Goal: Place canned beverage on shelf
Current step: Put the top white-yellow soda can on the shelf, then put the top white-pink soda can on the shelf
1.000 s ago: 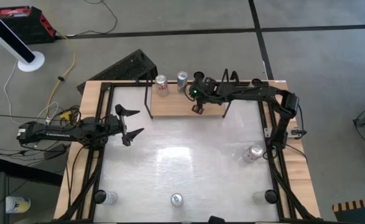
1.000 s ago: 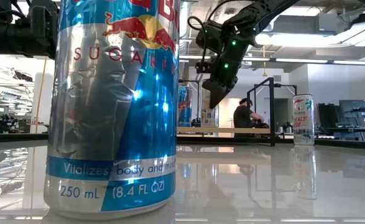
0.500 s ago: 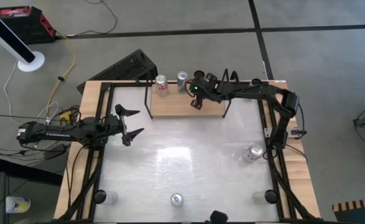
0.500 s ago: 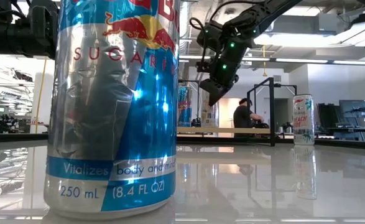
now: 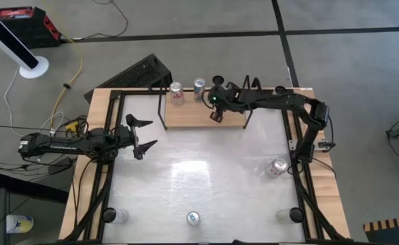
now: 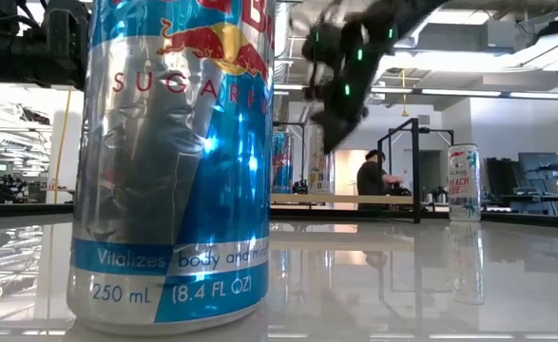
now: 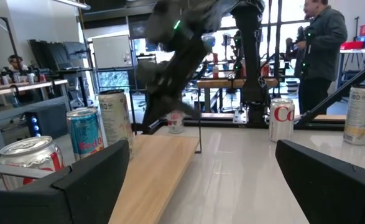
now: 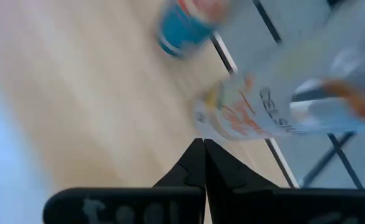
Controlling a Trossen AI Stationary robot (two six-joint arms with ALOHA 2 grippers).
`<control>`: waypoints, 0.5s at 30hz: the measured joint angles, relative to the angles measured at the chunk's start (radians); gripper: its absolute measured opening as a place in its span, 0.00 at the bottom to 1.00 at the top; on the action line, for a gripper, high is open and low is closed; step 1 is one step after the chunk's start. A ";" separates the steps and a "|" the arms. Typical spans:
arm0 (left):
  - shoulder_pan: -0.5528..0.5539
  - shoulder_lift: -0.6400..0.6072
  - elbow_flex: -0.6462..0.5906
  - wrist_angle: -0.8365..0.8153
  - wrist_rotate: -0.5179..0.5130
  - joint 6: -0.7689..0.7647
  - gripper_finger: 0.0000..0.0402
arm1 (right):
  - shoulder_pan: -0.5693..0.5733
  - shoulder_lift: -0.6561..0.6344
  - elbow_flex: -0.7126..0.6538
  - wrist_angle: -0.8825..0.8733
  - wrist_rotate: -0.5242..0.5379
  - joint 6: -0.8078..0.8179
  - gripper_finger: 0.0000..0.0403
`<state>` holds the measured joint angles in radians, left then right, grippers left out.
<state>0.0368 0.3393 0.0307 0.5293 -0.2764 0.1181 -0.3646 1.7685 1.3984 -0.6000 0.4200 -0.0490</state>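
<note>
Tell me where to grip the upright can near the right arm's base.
Grip the can mid-wall, probably coming in level from the middle of the table: it stands upright and round-sided, with the right arm's base close on its outer side.

Tall blue-and-silver aluminium can, nearest the low camera, read "SUGARFREE" (cut off), "Vitalizes body and mind", "250 mL (8.4 FL OZ)".

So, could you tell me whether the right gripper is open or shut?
Shut: the right gripper shows its two fingertips pressed together, nothing between them, above the shelf.
</note>
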 joint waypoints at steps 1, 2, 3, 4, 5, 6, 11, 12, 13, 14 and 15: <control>0.000 0.000 0.000 0.000 0.000 0.000 0.98 | 0.017 -0.024 0.016 -0.038 -0.002 0.011 0.06; 0.000 0.000 0.000 0.000 0.002 0.000 0.98 | 0.034 -0.049 0.028 -0.078 -0.002 0.022 0.06; 0.000 0.000 0.000 0.000 0.003 0.000 0.98 | 0.053 -0.077 0.045 -0.121 -0.003 0.029 0.06; 0.000 0.000 0.000 0.001 0.004 -0.001 0.98 | 0.069 -0.106 0.061 -0.145 -0.003 0.039 0.06; 0.000 0.000 0.000 0.001 0.006 -0.004 0.98 | 0.083 -0.139 0.074 -0.166 -0.003 0.049 0.06; 0.000 0.000 0.000 0.002 0.006 -0.008 0.98 | 0.093 -0.174 0.085 -0.191 -0.001 0.057 0.06; 0.000 0.000 0.000 0.004 0.010 -0.025 0.98 | 0.098 -0.378 0.108 -0.355 0.068 0.154 0.05; 0.000 0.000 0.000 0.004 0.010 -0.025 0.98 | 0.086 -0.415 0.108 -0.410 0.105 0.196 0.06; 0.000 0.000 0.000 0.005 0.010 -0.025 0.98 | 0.069 -0.446 0.108 -0.465 0.140 0.244 0.06; 0.000 0.000 0.000 0.005 0.010 -0.025 0.98 | 0.049 -0.479 0.102 -0.518 0.179 0.300 0.06; 0.000 0.000 0.000 0.006 0.010 -0.025 0.98 | 0.029 -0.509 0.093 -0.565 0.215 0.351 0.06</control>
<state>0.0368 0.3393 0.0307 0.5354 -0.2661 0.0929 -0.3361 1.2599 1.4911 -1.1653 0.6350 0.3016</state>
